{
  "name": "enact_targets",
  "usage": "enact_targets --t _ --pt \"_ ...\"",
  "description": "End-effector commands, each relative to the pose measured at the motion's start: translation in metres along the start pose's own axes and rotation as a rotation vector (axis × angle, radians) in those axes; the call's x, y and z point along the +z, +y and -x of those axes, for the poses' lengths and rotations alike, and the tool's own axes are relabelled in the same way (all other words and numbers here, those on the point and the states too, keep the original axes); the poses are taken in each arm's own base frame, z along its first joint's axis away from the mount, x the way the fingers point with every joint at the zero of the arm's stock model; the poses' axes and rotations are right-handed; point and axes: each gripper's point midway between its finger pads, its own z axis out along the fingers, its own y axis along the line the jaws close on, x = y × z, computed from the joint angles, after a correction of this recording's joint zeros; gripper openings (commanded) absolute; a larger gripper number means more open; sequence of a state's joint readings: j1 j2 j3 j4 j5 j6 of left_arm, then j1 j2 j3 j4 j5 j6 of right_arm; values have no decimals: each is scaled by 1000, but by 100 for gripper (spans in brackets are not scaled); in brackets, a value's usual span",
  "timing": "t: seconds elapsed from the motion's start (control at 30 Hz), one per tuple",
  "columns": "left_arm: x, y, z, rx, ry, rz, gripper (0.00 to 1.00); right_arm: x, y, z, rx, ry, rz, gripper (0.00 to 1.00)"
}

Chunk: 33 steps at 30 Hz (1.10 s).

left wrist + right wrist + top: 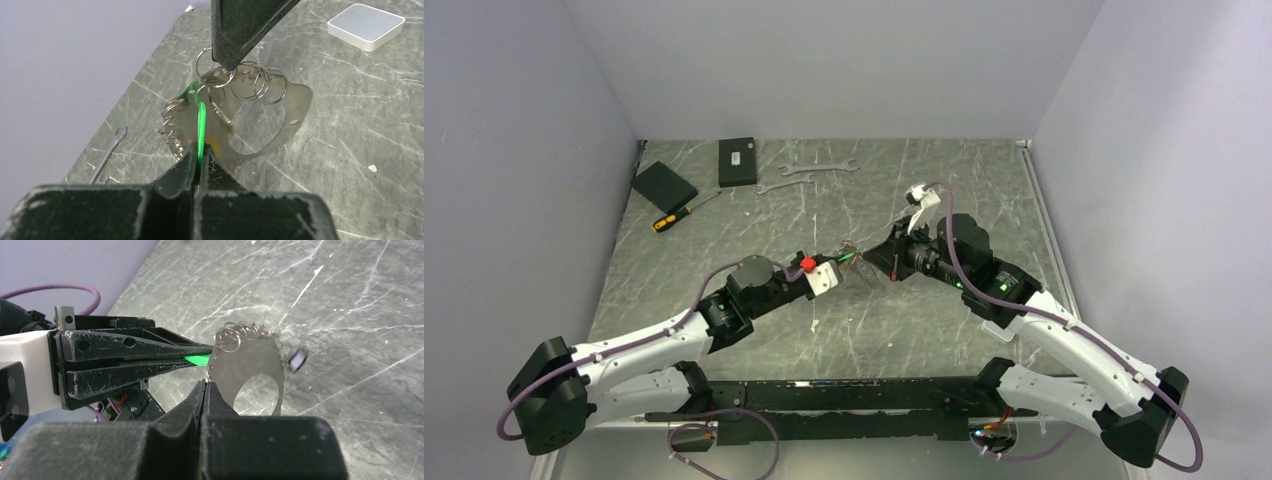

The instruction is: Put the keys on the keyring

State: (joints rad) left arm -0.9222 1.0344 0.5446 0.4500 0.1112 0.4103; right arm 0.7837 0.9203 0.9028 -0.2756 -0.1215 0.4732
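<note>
Left end effector tight on keys' tag; right end effector tight on plate.

2 wrenches, screwdriver, 2 blk boxes at far side.

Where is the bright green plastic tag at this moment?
Centre of the left wrist view: the bright green plastic tag is pinched in the left gripper, beside the silvery flat metal plate with wire rings that the right gripper holds.
</note>
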Motion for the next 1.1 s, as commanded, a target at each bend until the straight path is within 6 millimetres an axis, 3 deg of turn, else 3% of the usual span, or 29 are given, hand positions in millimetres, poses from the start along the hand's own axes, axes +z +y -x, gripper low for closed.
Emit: enact_targets --t 0.0,0.53,0.73,1.07 --pt "-5 16 10 35 -1 43 0 -6 21 26 -81 -36 80 0" --pt "-24 14 28 78 28 -24 0 8 5 0 -101 166 72 0" --pt "-25 10 21 105 57 -41 0 12 13 -19 -8 316 166 0" --pt "-31 26 9 193 163 42 0 2 15 -49 26 513 229 0"
